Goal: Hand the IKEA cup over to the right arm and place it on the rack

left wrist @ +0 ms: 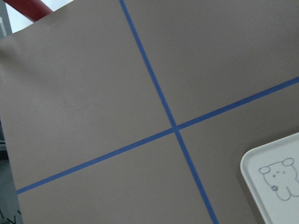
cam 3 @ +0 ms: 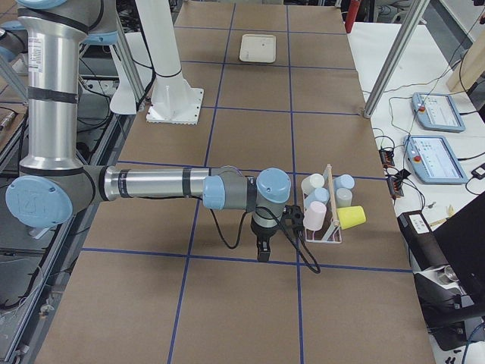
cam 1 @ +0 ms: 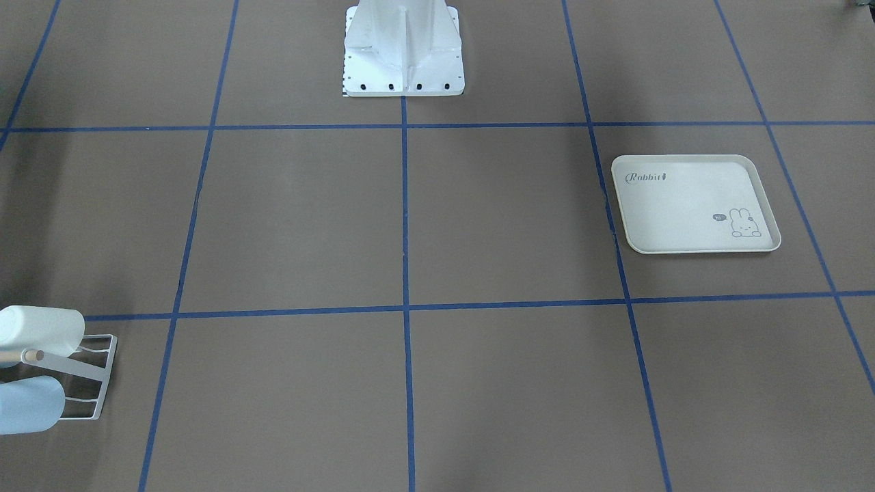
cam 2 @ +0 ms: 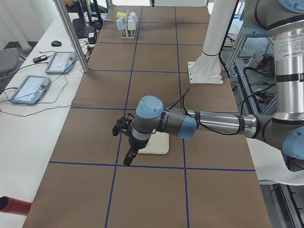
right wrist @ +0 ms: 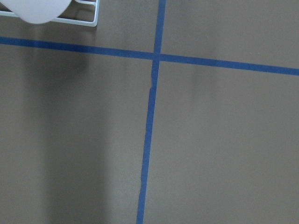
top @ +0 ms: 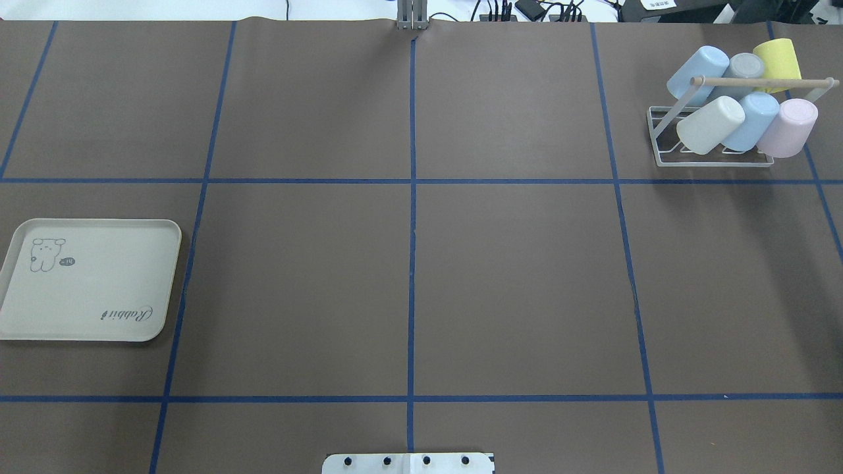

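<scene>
Several pastel IKEA cups hang tilted on the white wire rack with its wooden dowel, at the table's far right; among them are a yellow cup, a pink cup and a pale green cup. The rack sits just beside my right gripper, which points down above the table. My left gripper hangs above bare table beside the tray. Neither gripper shows in the overhead, front or wrist views, so I cannot tell whether they are open or shut. I see no cup in either.
A cream rabbit-printed tray lies at the table's left; its corner shows in the left wrist view. The rack's corner shows in the right wrist view. The white robot base stands at mid-table. Operator tablets lie beyond the table edge.
</scene>
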### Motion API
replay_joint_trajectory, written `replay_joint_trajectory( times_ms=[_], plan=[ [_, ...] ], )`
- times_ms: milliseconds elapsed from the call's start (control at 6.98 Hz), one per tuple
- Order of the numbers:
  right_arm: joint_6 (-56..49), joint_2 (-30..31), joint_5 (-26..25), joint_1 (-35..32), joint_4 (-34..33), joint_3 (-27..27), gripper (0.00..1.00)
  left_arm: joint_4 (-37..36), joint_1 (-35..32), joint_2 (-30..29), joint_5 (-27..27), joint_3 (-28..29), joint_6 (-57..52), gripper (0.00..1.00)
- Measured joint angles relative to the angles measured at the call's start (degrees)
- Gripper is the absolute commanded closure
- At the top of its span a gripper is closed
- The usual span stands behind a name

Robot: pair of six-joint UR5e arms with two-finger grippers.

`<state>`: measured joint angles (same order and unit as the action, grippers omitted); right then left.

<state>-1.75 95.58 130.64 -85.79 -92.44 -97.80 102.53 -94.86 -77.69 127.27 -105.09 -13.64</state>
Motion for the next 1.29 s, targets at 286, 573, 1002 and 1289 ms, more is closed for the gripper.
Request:
replay_joint_trajectory(
  times_ms=[286,573,1002,1289],
  plan=[
    [-0.2,0.3,0.1,0.0,0.3,0.5,0.0,0.1,-1.1,2.7,4.7,1.4,-0.5,0.0],
    [-0.4,0.3,0.1,0.0,0.4,0.1,0.0,-0.8,-1.1,3.8,5.1,2.6,-0.2,0.0],
    [-0.3,0.4,0.4,0.0,0.3,-0.2,0.0,-0.6,-0.9,3.9,5.0,2.5,-0.2,0.0],
    [-0.2,0.4,0.4,0.0,0.3,-0.2,0.0,-0.5,-0.9,3.8,5.0,2.1,-0.2,0.0]
  ],
)
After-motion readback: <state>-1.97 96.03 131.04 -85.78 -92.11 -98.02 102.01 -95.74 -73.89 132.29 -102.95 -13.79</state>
